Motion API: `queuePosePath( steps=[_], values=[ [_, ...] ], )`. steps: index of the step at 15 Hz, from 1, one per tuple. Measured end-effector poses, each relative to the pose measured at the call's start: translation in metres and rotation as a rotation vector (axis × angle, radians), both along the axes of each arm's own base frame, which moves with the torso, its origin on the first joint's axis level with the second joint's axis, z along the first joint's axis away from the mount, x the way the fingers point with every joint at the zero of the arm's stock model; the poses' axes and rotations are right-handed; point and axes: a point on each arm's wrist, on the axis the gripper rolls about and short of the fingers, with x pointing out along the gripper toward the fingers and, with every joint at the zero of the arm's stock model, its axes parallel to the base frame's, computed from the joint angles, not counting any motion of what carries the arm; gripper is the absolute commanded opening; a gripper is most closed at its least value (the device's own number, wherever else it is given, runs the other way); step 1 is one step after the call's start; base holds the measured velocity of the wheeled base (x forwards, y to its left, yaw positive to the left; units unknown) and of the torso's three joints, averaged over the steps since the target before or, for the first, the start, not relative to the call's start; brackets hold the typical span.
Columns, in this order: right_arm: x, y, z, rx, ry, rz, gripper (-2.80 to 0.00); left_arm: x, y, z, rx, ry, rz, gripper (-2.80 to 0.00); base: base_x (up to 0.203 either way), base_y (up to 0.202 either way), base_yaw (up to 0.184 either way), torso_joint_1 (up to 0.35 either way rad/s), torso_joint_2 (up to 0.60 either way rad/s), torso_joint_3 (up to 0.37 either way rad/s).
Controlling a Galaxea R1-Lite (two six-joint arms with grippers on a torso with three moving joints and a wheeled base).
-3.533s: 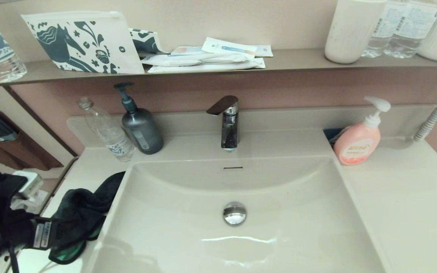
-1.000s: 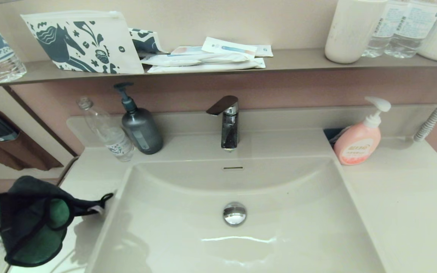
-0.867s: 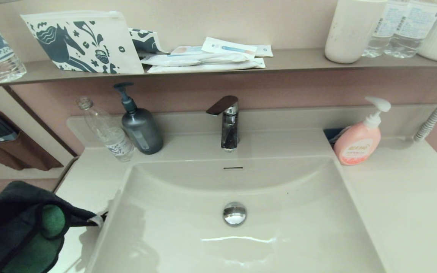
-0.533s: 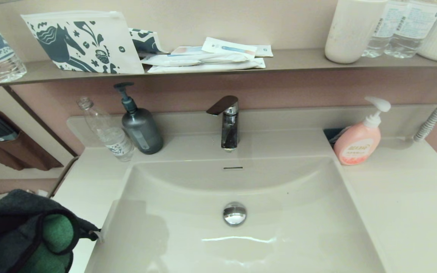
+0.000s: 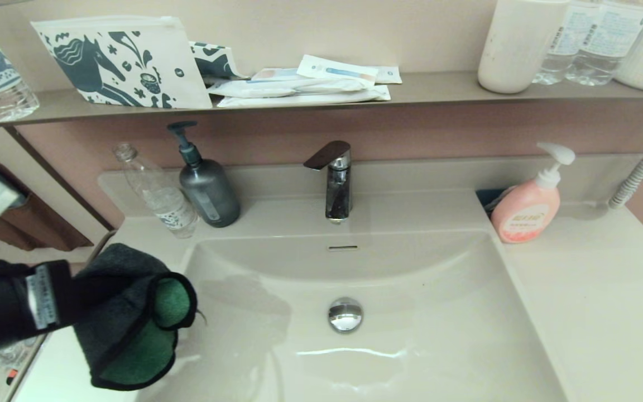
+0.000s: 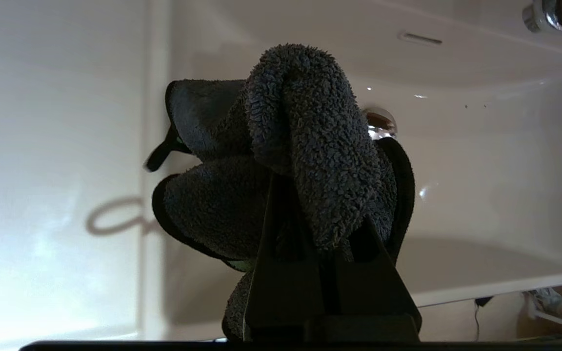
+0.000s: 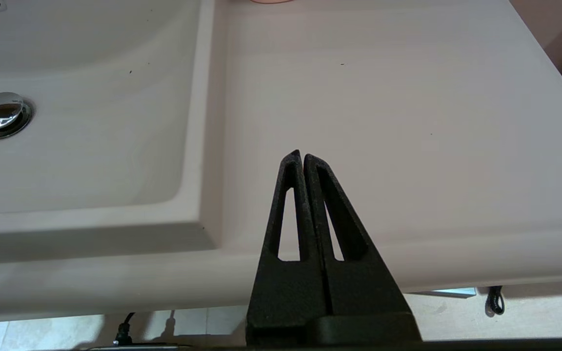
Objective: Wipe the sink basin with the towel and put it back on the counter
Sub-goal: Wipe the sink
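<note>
My left gripper [image 6: 322,204] is shut on the towel [image 5: 132,312], a dark charcoal cloth with a green inner face showing. It hangs bunched in the air over the left rim of the sink basin [image 5: 411,346], touching nothing. In the left wrist view the towel [image 6: 305,146] drapes over both fingers and hides their tips. The chrome drain plug [image 5: 345,314] sits in the middle of the basin, and the overflow slot [image 5: 342,247] is in the back wall. My right gripper [image 7: 303,157] is shut and empty, parked over the counter [image 7: 383,97] right of the basin, out of the head view.
A tap [image 5: 335,178] stands behind the basin. A clear bottle [image 5: 157,192] and a grey pump bottle [image 5: 207,187] stand at the back left, a pink soap dispenser [image 5: 528,206] at the back right. The wall shelf [image 5: 299,95] above carries pouches, packets and bottles.
My left arm has lifted the towel off the left counter, swung it low at the left edge, then carried it up and to the right over the basin's left rim.
</note>
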Motion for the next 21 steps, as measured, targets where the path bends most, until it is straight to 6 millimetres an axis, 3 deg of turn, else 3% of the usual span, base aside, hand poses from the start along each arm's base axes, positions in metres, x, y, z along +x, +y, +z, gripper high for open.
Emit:
queuePosePath(
  steps=[3, 7, 10, 15, 21],
  values=[
    [0.000, 0.000, 0.000, 0.000, 0.000, 0.001, -2.80, 0.008, -0.055, -0.016, 0.031, 0.076, -0.005, -2.80, 0.000, 0.000, 0.000, 0.000, 0.00, 0.000],
    [0.000, 0.000, 0.000, 0.000, 0.000, 0.000, -2.80, 0.019, -0.130, -0.057, 0.138, 0.169, 0.041, -2.80, 0.000, 0.000, 0.000, 0.000, 0.00, 0.000],
    [0.000, 0.000, 0.000, 0.000, 0.000, 0.001, -2.80, 0.025, -0.176, -0.076, 0.193, 0.194, 0.008, -2.80, 0.000, 0.000, 0.000, 0.000, 0.00, 0.000],
    [0.000, 0.000, 0.000, 0.000, 0.000, 0.000, -2.80, 0.036, -0.230, -0.092, 0.274, 0.275, 0.000, -2.80, 0.000, 0.000, 0.000, 0.000, 0.00, 0.000],
    [0.000, 0.000, 0.000, 0.000, 0.001, 0.000, -2.80, 0.067, -0.288, -0.102, 0.267, 0.297, 0.031, -2.80, 0.000, 0.000, 0.000, 0.000, 0.00, 0.000]
  ],
)
